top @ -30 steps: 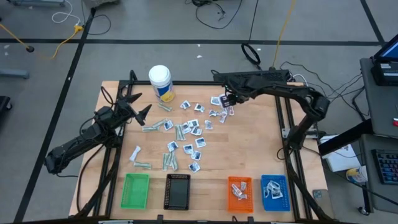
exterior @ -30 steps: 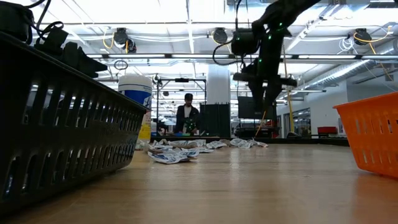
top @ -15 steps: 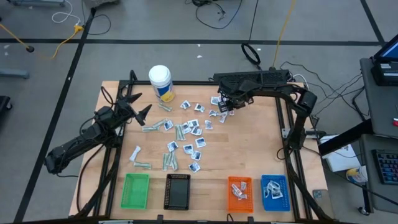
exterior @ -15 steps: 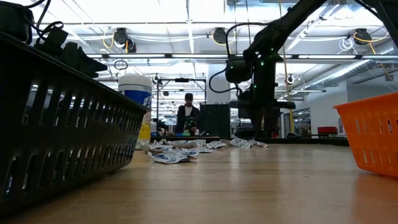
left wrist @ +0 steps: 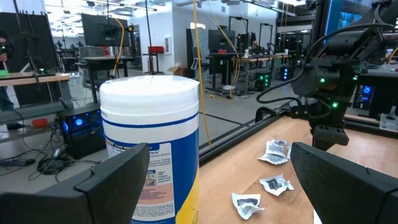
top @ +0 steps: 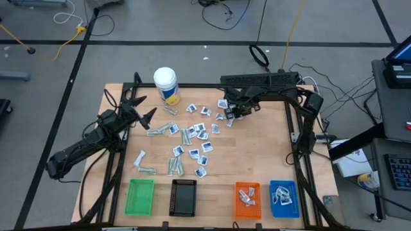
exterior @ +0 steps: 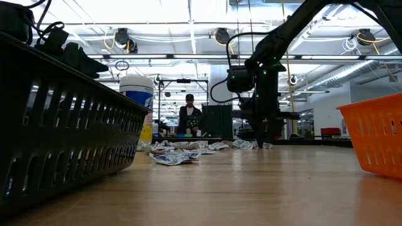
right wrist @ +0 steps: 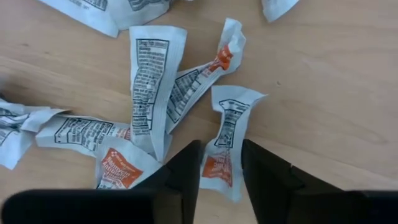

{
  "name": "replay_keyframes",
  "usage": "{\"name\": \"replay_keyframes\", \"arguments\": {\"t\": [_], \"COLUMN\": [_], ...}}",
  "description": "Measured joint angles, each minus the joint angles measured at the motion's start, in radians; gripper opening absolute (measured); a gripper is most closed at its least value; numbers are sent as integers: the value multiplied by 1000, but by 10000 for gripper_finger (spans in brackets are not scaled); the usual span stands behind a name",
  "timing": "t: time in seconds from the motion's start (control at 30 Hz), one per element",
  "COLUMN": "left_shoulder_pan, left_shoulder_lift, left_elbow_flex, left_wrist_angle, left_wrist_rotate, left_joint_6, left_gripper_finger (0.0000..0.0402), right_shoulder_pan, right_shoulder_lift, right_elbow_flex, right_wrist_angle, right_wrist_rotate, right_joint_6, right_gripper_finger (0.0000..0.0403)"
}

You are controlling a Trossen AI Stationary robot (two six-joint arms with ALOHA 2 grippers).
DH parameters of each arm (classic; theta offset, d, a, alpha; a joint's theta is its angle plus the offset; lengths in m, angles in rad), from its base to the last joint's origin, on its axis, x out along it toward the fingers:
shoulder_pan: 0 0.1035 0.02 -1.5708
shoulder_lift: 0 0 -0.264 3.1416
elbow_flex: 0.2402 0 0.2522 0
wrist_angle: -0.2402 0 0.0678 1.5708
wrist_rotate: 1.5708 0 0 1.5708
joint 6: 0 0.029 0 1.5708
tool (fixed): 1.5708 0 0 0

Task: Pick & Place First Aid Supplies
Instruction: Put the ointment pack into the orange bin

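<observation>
Right gripper (right wrist: 221,163) at table's one o'clock, fingers narrowly apart, straddling a crumpled white orange-printed sachet (right wrist: 225,142) — closing to lift; left gripper (top: 142,110) waits wide open, empty.

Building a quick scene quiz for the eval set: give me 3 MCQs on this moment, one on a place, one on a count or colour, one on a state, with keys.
1. Where does the right gripper work?
A. Over the trays at the near edge
B. At the far right end of the scattered packets
C. Beside the bottle

2. How many trays line the near edge?
A. Two
B. Three
C. Four

3. How do the right gripper's fingers stand around the orange-printed packet?
A. Straddling it, one each side, as it lies on the table
B. Far above it
C. Carrying it over a tray

Key: 1 B, the high view shows it low over that cluster. 2 C, green tray, black tray, orange tray, blue tray. 3 A, the right wrist view shows it between them on the wood.
</observation>
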Motion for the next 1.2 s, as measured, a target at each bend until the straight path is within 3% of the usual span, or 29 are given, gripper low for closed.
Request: {"name": "replay_keyframes", "arguments": {"t": [0.23,0.87,1.03,1.2], "left_shoulder_pan": [0,0,0,0], "left_shoulder_lift": [0,0,0,0], "left_elbow_flex": [0,0,0,0], "left_wrist_angle": [0,0,0,0], "left_wrist_rotate": [0,0,0,0], "left_joint_6": [0,0,0,0], "left_gripper_finger": [397,397,397,397], "right_shoulder_pan": [0,74,140,289], "right_shoulder_lift": [-16,-292,-327,-329], "right_elbow_flex": [-2,-2,-2,-2], "right_wrist_angle": [-20,-276,-304,-311], "right_wrist_rotate": [-8,5,28,23], "right_joint_6": [-32,-65,-45,-21], "right_gripper_finger": [10,2,1,1]}}
